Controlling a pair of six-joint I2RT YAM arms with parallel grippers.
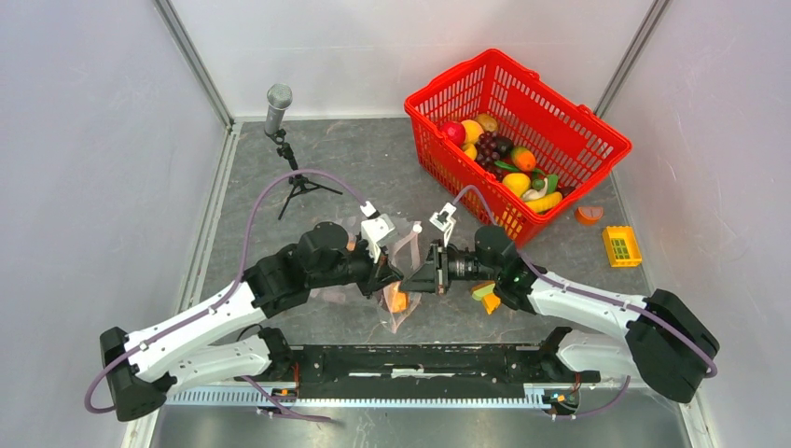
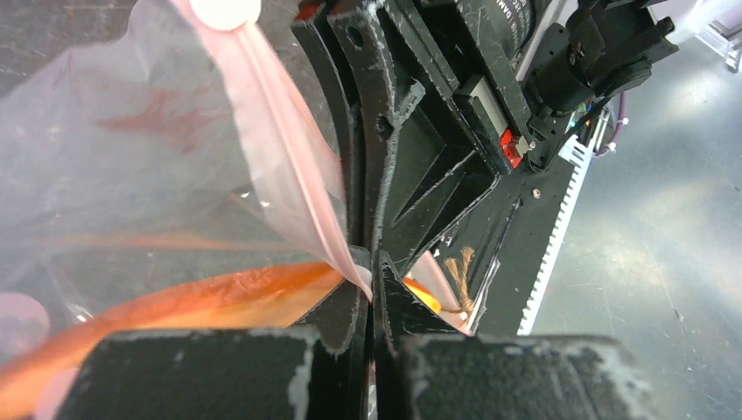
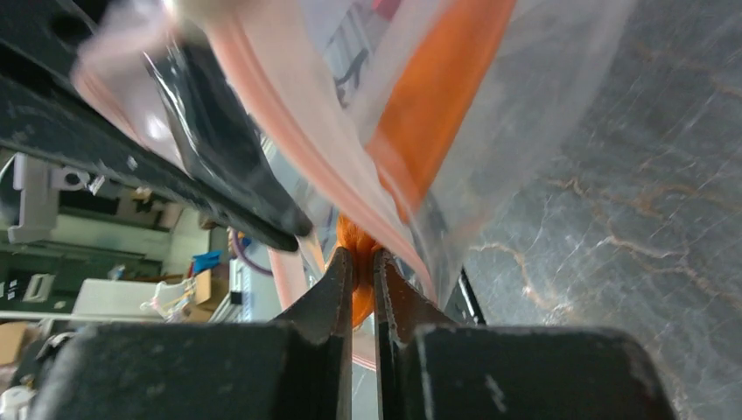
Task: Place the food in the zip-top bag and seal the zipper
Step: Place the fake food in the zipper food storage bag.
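- Now we've got the zip-top bag [image 1: 408,250] held between both arms mid-counter [image 1: 373,159], well apart from the red basket [image 1: 564,126].
- Left claw [image 2: 371,278] is pinched tight on the pink zipper [image 2: 280,149], strip caught right between its tips.
- Right claw [image 3: 359,267] is squeezed onto the orange piece's end, with pink and orange showing in the narrow gap.
- We spot one orange piece [image 1: 398,301] low inside the bag; most food [image 1: 508,154] sits in the basket.

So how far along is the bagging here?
Done: one orange piece sits inside the zip-top bag. In hand: the left gripper pinches the zipper, the right gripper the orange piece's end. Left: much food lies in the red basket; whether the zipper is sealed can't be told.
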